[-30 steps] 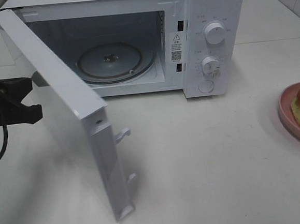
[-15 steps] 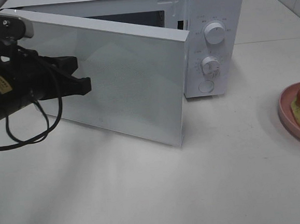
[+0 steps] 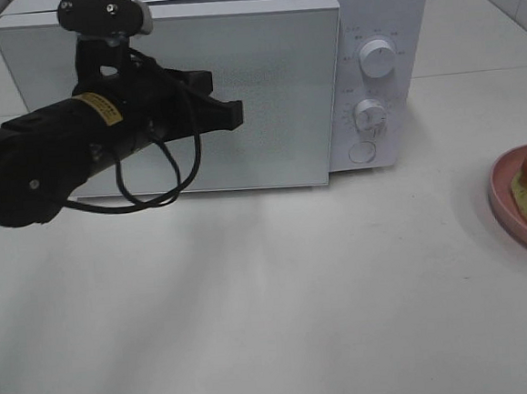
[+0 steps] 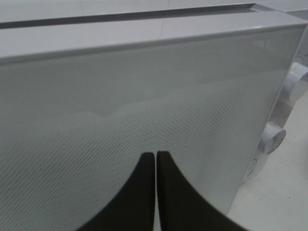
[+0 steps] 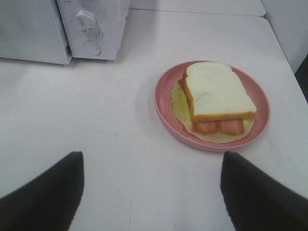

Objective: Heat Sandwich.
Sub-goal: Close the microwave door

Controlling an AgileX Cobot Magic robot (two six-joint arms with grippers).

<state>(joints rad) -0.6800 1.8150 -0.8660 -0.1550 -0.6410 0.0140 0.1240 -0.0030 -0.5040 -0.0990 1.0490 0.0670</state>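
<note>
Your biggest risk here is the order of things: the microwave (image 3: 236,80) has its door (image 3: 183,98) shut or very nearly shut, while the sandwich (image 5: 216,96) sits on its pink plate (image 5: 166,108) out on the desk (image 3: 281,305), well to the right of the oven. If you count the heating as under way, nothing is inside — judging from this alone, the door has to come open before the plate can go in.

A second worry is the left end effector (image 3: 230,116). Its fingers are pressed together, holding nothing, with the tips at or just off the door's speckled window; contact cannot be confirmed. Push harder and you may shove the whole oven back across the desk or scuff the panel.

The right end effector (image 5: 151,187) hangs above the desk just short of the plate, fingers spread wide, gripping nothing and touching nothing. When you go for the plate, watch the rim — it is shallow and likely slippery, and a tilted lift could let the top bread slice slide off the lettuce and reddish filling.
</note>
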